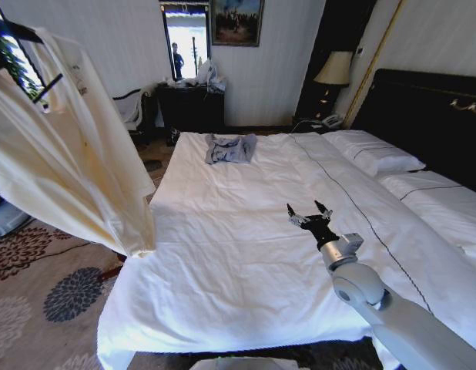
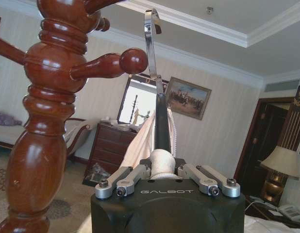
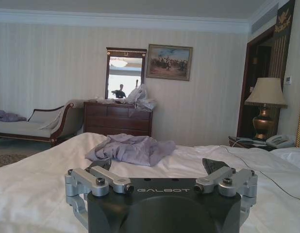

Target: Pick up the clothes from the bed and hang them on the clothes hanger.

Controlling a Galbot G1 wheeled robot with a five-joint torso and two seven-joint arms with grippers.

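Note:
The clothes, a cream shirt (image 1: 65, 166), hang draped on the black clothes hanger (image 1: 21, 31) at the far left, off the bed's foot corner. In the left wrist view my left gripper (image 2: 162, 167) is shut on the clothes hanger (image 2: 162, 126) at its neck, with shirt fabric (image 2: 142, 143) bunched under the fingers. Its silver hook (image 2: 151, 43) stands just beside a knobbed peg (image 2: 133, 60) of the dark red stand (image 2: 41, 126), curving above it. My right gripper (image 1: 310, 214) hovers open over the middle of the bed (image 1: 222, 254), with nothing in it (image 3: 157, 167).
A small grey-blue garment (image 1: 230, 148) (image 3: 130, 148) lies near the bed's far edge. Pillows (image 1: 373, 153) and the black headboard (image 1: 430, 116) are on the right. A dark dresser (image 1: 190, 106), a sofa (image 3: 33, 127) and a lamp (image 1: 334, 69) line the far wall. Patterned carpet (image 1: 53, 293) lies left of the bed.

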